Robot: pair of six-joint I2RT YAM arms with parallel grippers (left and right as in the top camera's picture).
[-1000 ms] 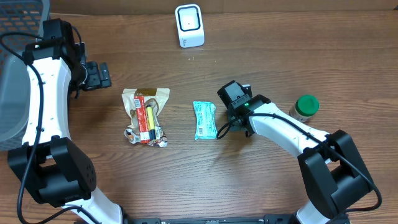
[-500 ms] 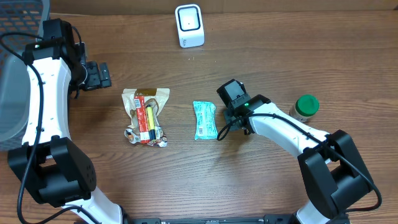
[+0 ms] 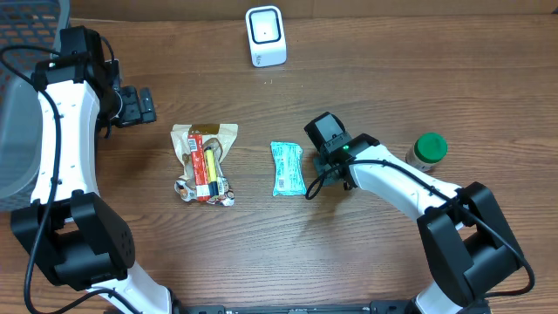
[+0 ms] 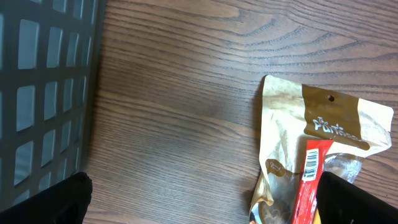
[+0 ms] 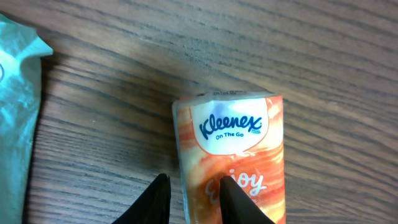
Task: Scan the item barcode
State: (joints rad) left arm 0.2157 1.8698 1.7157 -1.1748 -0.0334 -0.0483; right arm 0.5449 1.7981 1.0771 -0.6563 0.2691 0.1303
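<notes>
An orange Kleenex tissue pack (image 5: 233,143) lies on the wooden table in the right wrist view; in the overhead view my right arm hides it. My right gripper (image 5: 196,186) (image 3: 323,173) is down over its left edge. One fingertip (image 5: 163,193) stands just left of the pack and the other overlaps its top. The jaws are narrow, and I cannot tell whether they clamp the pack. The white scanner (image 3: 265,36) stands at the back centre. My left gripper (image 4: 208,208) (image 3: 139,105) hangs open at the far left, above the table beside a tan snack pouch (image 4: 311,143).
The snack pouch with a red bar (image 3: 205,163) lies left of centre. A teal packet (image 3: 287,168) (image 5: 15,118) lies just left of my right gripper. A green-lidded jar (image 3: 428,150) stands at the right. A grey basket (image 3: 16,131) (image 4: 43,93) fills the left edge.
The right gripper's jaws have drawn closer together over the tissue pack. Both arms and the other items stay where they were.
</notes>
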